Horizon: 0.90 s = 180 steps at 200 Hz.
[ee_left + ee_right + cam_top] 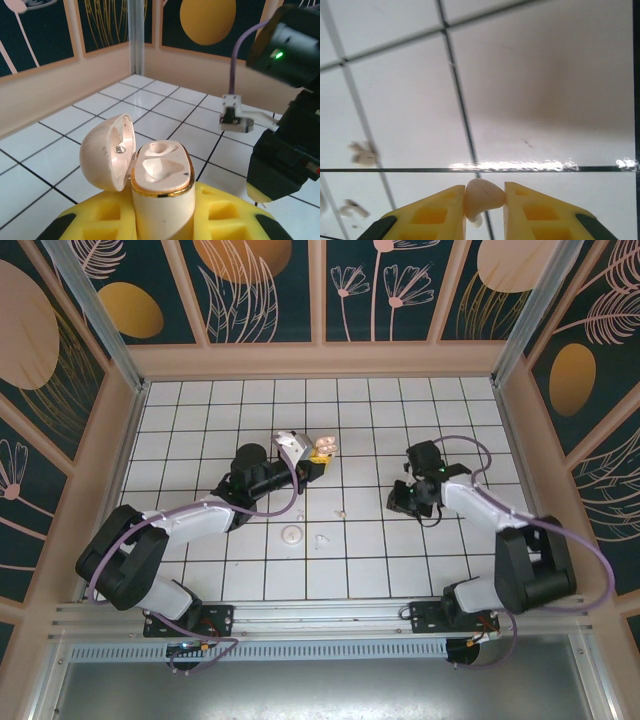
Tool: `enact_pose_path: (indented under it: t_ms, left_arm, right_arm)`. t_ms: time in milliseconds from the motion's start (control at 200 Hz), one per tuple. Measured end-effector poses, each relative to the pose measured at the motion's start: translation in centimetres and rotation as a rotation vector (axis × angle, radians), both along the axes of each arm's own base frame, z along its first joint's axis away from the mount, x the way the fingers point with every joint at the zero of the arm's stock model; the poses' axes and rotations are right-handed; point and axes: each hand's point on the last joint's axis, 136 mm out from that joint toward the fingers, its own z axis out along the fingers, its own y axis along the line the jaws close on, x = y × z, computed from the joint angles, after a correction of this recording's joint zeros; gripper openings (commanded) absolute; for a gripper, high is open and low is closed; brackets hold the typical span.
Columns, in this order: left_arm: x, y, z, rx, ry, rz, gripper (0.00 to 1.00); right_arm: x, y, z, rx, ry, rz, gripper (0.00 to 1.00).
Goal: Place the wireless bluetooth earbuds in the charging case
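Note:
My left gripper [162, 216] is shut on the charging case [162, 170] and holds it upright above the tiles; its yellow fingers [220, 215] flank the body. The lid [107, 152] hangs open to the left, and both moulded sockets are bare. From above, the case [323, 448] sits mid-table at the left arm's tip. My right gripper [484, 200] is shut on one pale earbud [484, 197], stem down, just above the floor. The right gripper [405, 502] hangs right of centre. Another small pale bud [341, 512] lies on a tile between the arms.
A flat white round disc [292, 533] lies near the front centre, with a tiny pale piece [320, 539] beside it. Two small pale bits [364, 154] [351, 210] lie left of the right gripper. The right arm's black body [285, 165] looms close to the case.

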Motion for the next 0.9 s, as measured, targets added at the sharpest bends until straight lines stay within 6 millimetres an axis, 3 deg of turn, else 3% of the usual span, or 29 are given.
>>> enact_pose_path:
  t_ms: [270, 465, 746, 901]
  left_arm:
    - [0.1, 0.1, -0.1, -0.031, -0.074, 0.012, 0.13]
    - [0.2, -0.5, -1.1, -0.002, -0.121, -0.006, 0.12]
    - [-0.1, -0.9, -0.9, 0.033, -0.22, -0.033, 0.13]
    - [-0.7, -1.6, -0.2, 0.028, -0.27, -0.051, 0.13]
  right_arm:
    - [4.1, 1.7, 9.5, 0.154, -0.437, 0.02, 0.23]
    - [5.1, 4.1, 14.7, 0.237, -0.663, 0.111, 0.23]
    - [4.8, 7.4, 19.6, 0.358, -0.848, 0.218, 0.24]
    - [4.5, 9.0, 20.2, 0.396, -0.876, 0.263, 0.24]
